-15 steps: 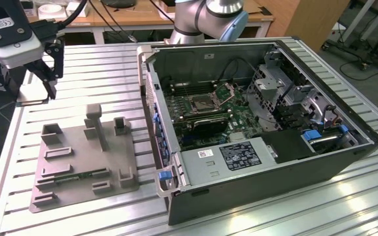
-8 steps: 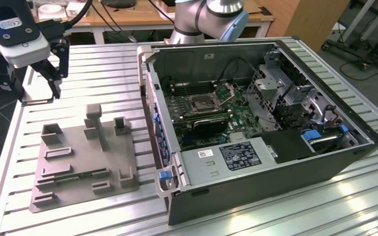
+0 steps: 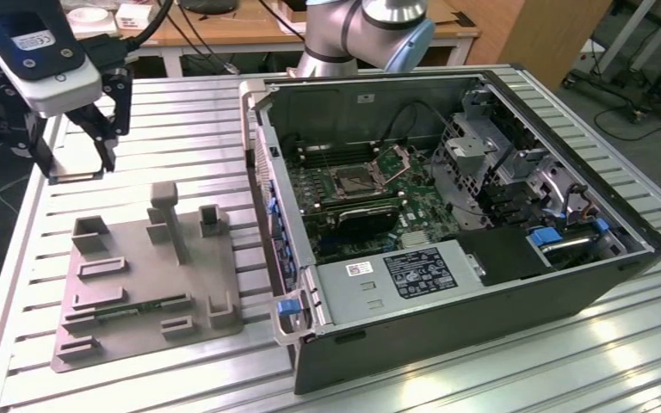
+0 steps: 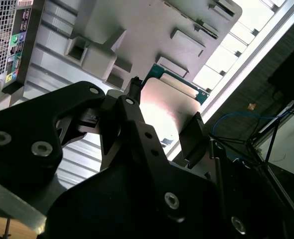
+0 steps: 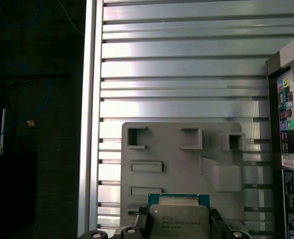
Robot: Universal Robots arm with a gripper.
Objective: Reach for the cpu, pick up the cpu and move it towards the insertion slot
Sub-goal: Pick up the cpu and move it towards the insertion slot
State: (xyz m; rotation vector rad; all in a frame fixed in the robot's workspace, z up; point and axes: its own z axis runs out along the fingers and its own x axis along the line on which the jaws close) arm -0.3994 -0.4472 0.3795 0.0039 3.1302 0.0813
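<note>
At the exterior view's upper left, the hand (image 3: 76, 165) grips the cpu (image 4: 168, 113) by opposite edges; it is probably light, stiff and fragile.

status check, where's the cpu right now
gripper shut on cpu, held clear of grey tray. insertion slot not reached. case wall between them.
</note>
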